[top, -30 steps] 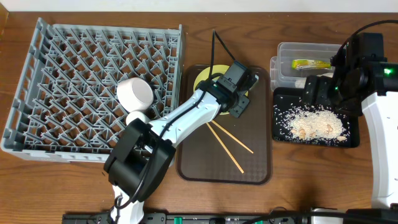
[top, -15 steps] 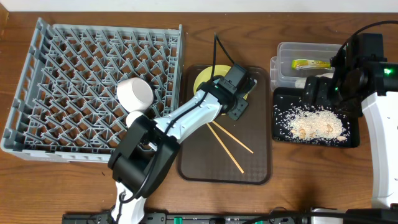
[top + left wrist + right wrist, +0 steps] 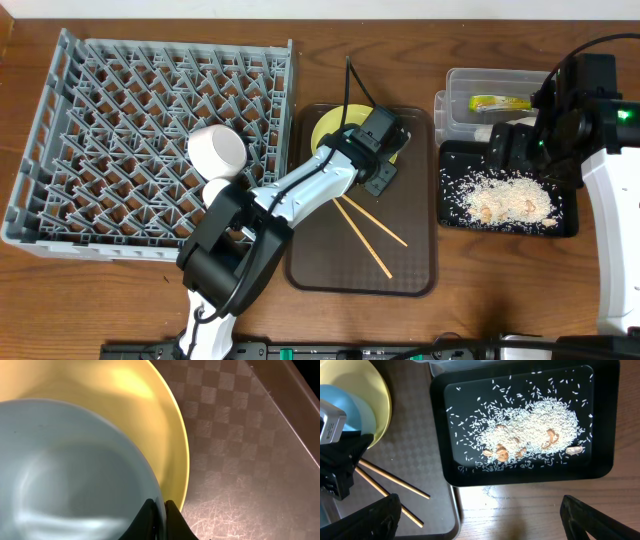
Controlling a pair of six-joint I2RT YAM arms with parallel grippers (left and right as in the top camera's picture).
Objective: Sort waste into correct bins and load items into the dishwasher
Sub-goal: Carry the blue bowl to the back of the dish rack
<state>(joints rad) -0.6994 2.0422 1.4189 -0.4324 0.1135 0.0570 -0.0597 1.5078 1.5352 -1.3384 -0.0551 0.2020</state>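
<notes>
My left gripper (image 3: 160, 510) is shut on the rim of the light blue bowl (image 3: 70, 470), which sits in the yellow plate (image 3: 150, 415) on the brown serving tray (image 3: 400, 270). In the overhead view the gripper (image 3: 382, 165) covers the bowl and only part of the plate (image 3: 328, 128) shows. Two chopsticks (image 3: 368, 232) lie on the tray. A white bowl (image 3: 218, 150) and a small white cup (image 3: 220, 189) stand in the grey dish rack (image 3: 120, 90). My right gripper (image 3: 480, 515) is open and empty above the black tray (image 3: 605, 425) holding rice crumbs (image 3: 530, 430).
The clear tub (image 3: 470, 85) behind the black tray (image 3: 565, 215) holds the green-yellow wrapper (image 3: 498, 102) and a bit of white tissue (image 3: 482, 133). Bare wood table lies in front of both trays.
The left gripper has shifted slightly over the plate. The right arm has not moved.
</notes>
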